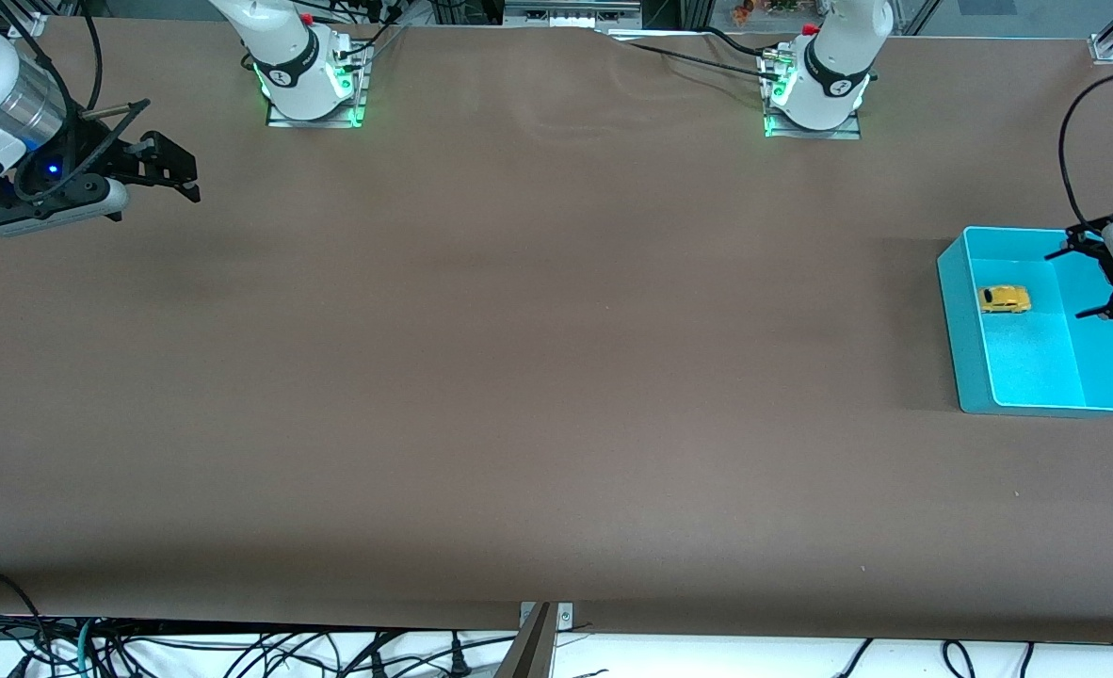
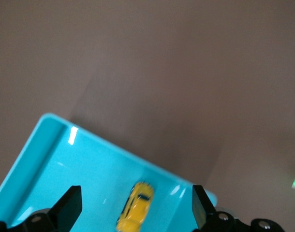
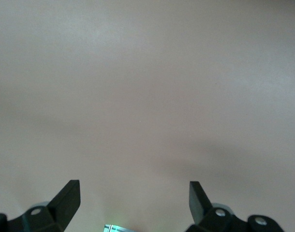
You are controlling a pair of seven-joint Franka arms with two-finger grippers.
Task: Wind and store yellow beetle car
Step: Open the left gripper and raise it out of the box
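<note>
The yellow beetle car [image 1: 1005,299] lies on the floor of the turquoise bin [image 1: 963,339] at the left arm's end of the table. It also shows in the left wrist view [image 2: 135,207], inside the bin [image 2: 46,154]. My left gripper [image 1: 1088,282] is open and empty, up over the bin, beside the car and apart from it. My right gripper [image 1: 172,169] is open and empty, up over the bare table at the right arm's end, where that arm waits. In the right wrist view its fingers [image 3: 67,198] frame brown table and, at the bottom edge, a bit of green-lit metal.
The brown table [image 1: 519,358] stretches between the two arms. Both arm bases [image 1: 310,75] stand along the edge farthest from the front camera. Cables hang below the nearest edge.
</note>
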